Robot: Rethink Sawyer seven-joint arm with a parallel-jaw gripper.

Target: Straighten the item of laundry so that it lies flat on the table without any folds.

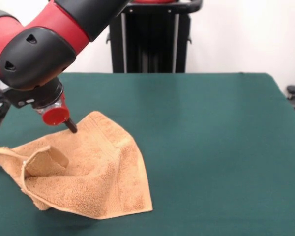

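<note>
The towel (83,169) lay crumpled just below and in front of the gripper (70,126), one corner doubled over and a ridge down its middle, on the table (211,147), the dark tip apparently touching its raised far corner, though I could not tell whether the gripper was spread or pinching.

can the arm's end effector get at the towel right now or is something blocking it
Probably yes. The end effector sits right at the far edge of the crumpled towel, and nothing on the green table lies between them.
</note>
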